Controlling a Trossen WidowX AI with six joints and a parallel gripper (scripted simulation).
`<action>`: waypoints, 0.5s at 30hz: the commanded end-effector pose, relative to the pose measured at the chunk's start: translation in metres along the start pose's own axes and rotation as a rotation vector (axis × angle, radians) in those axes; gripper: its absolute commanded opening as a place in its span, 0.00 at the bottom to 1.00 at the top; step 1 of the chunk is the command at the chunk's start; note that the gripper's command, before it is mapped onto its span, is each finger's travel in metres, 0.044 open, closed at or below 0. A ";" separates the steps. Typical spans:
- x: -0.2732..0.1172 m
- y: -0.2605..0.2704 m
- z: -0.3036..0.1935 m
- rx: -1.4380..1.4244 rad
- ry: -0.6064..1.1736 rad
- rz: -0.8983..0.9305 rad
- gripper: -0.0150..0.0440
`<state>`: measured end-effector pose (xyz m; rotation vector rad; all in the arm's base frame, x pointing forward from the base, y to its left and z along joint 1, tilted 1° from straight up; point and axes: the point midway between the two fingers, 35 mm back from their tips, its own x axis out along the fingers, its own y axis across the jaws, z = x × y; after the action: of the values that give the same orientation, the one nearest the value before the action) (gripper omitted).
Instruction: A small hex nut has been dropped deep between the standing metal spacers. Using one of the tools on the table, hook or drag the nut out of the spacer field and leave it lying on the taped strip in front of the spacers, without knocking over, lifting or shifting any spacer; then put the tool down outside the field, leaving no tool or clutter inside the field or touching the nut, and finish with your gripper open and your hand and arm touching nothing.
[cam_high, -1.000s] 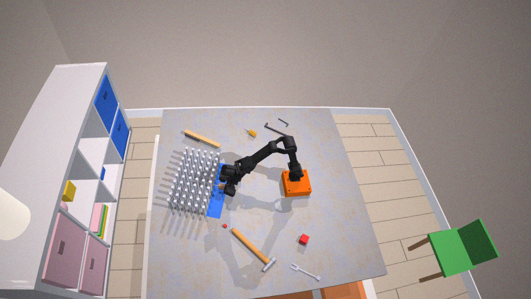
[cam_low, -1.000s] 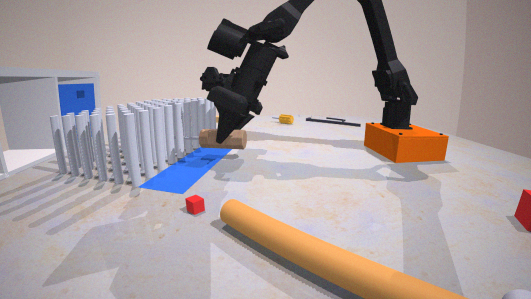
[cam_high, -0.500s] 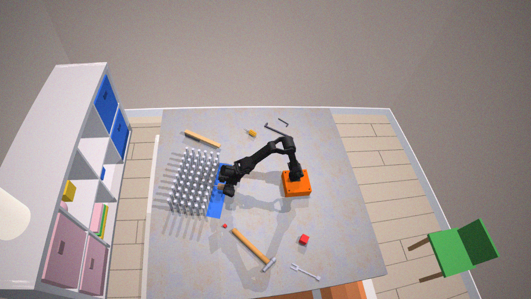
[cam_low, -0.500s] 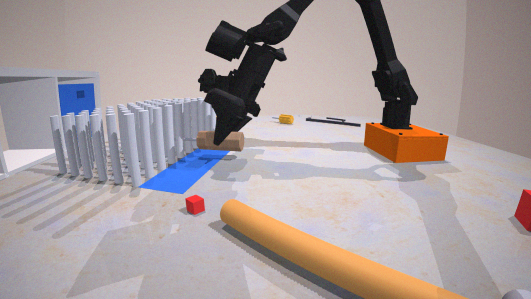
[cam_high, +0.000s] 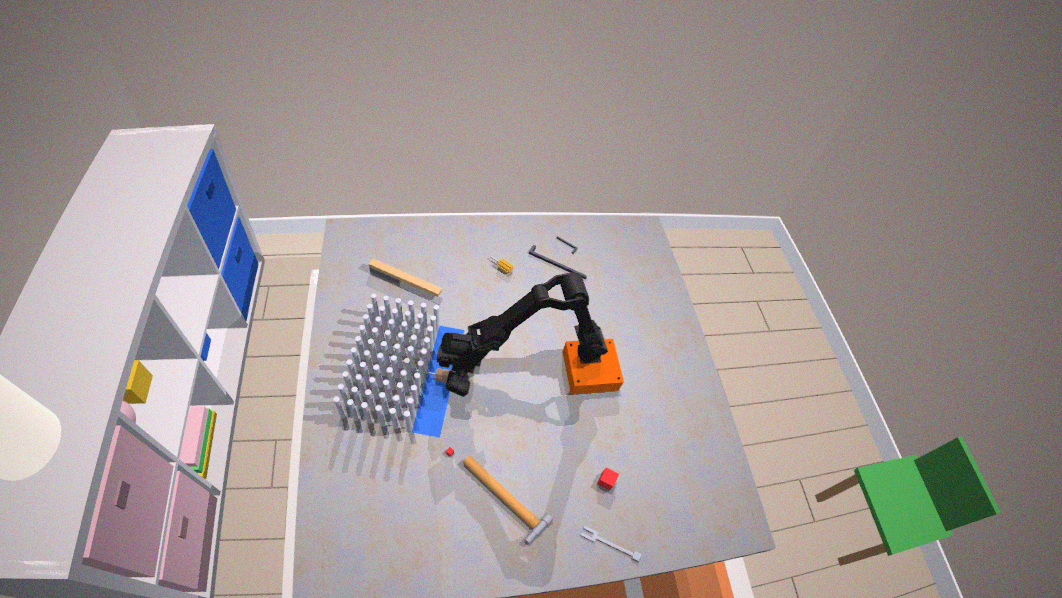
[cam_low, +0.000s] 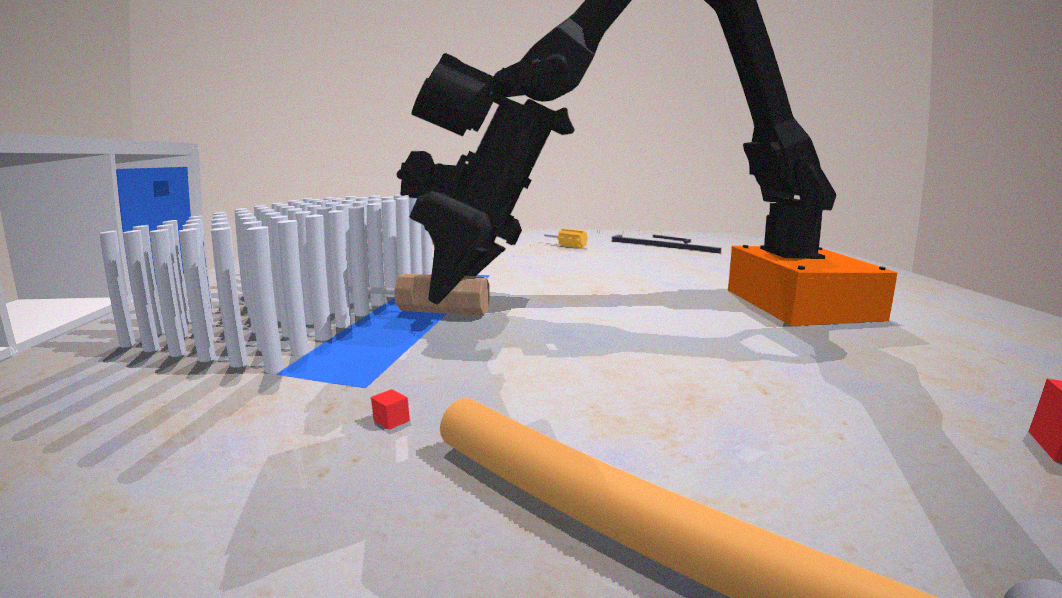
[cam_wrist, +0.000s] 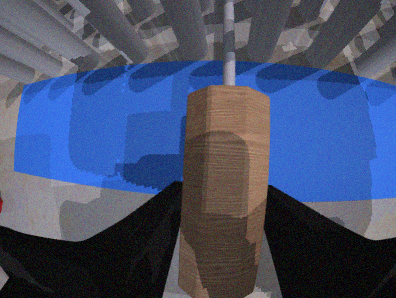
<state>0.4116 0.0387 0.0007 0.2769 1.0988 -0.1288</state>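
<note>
My gripper (cam_low: 439, 297) (cam_wrist: 222, 192) is shut on the wooden handle (cam_low: 475, 295) (cam_wrist: 225, 155) (cam_high: 442, 375) of a tool, held low over the rear part of the blue taped strip (cam_high: 428, 425) (cam_low: 349, 356) (cam_wrist: 320, 150). The tool's thin metal rod (cam_wrist: 229, 45) points away from me and runs in between the standing grey spacers (cam_high: 375, 404) (cam_low: 265, 297) (cam_wrist: 185, 30). The spacers that show stand upright. The rod's far tip is hidden among them. I cannot make out the hex nut in any view.
A wooden bar (cam_high: 405, 277) lies behind the field. A yellow-handled tool (cam_high: 504, 265) (cam_low: 572, 238) and dark hooked bars (cam_high: 557, 262) lie at the back. A small red cube (cam_high: 449, 451) (cam_low: 390, 409), hammer (cam_high: 501, 491) (cam_low: 594, 475), larger red cube (cam_high: 607, 478) and forked tool (cam_high: 610, 544) lie at the front.
</note>
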 end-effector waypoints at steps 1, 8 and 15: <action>0.000 0.001 -0.001 -0.004 -0.003 0.004 0.25; -0.002 0.001 -0.004 -0.004 -0.002 0.004 0.25; -0.003 0.000 -0.008 -0.002 -0.002 0.003 0.25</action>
<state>0.4052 0.0412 -0.0008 0.2728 1.1001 -0.1220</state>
